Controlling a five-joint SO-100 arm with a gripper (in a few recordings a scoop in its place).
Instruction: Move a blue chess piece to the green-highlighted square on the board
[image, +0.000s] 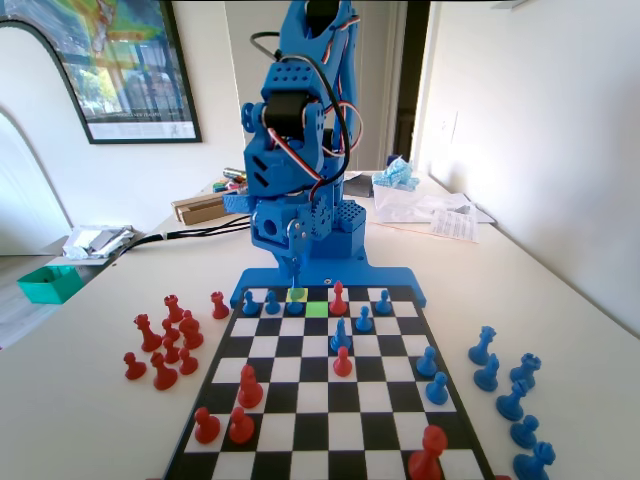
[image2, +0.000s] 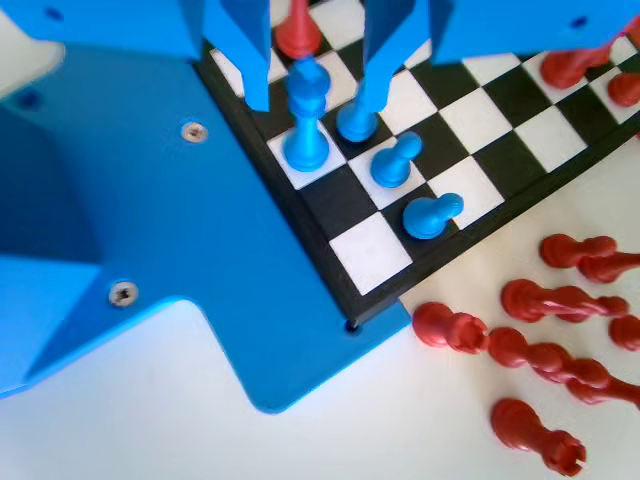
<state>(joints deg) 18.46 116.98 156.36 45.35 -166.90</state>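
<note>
The blue two-finger claw (image2: 312, 95) is seen lowered over the back row of the flat black-and-white chequered board (image2: 345, 290), at the end nearest the arm's base. In the wrist view, its jaws stand apart on either side of the slim, tall blue plastic chess piece (image2: 307, 118), which stands upright on a white square next the rim; whether the jaws yet touch it cannot be told, but no firm grip is evident. The straddling position is judged to be a preparation for closing on the narrow stem. In the fixed view, the solid bright green square (image: 316, 309) lies one row forward and just beside the paler yellow-green square (image: 296, 294) under the claw (image: 296, 268). Small round-headed blue pawns (image2: 396, 161) stand close by, so a vertical lift is judged necessary. Captured red pieces (image2: 560, 300) lie on the white counter (image2: 180, 420).
</note>
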